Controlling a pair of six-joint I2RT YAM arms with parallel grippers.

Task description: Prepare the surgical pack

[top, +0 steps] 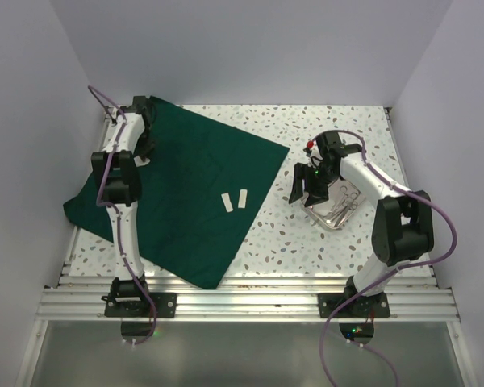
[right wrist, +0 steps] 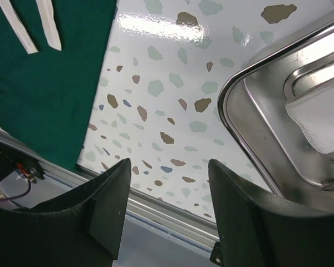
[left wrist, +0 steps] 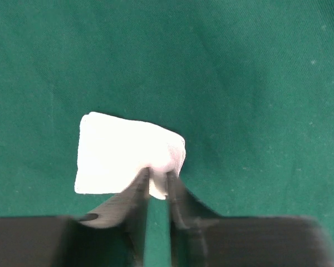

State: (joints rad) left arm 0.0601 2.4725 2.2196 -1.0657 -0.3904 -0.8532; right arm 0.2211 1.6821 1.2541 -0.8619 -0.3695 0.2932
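My left hand (left wrist: pixel 158 176), open a crack at the edge of the white square pad (left wrist: pixel 122 154), should lift slowly, leaving it flat on the dark green cloth (left wrist: pixel 239 83).

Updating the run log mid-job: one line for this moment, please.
left gripper: tips at white gauze on green cloth, grip unclear | right gripper: open, empty, beside steel tray
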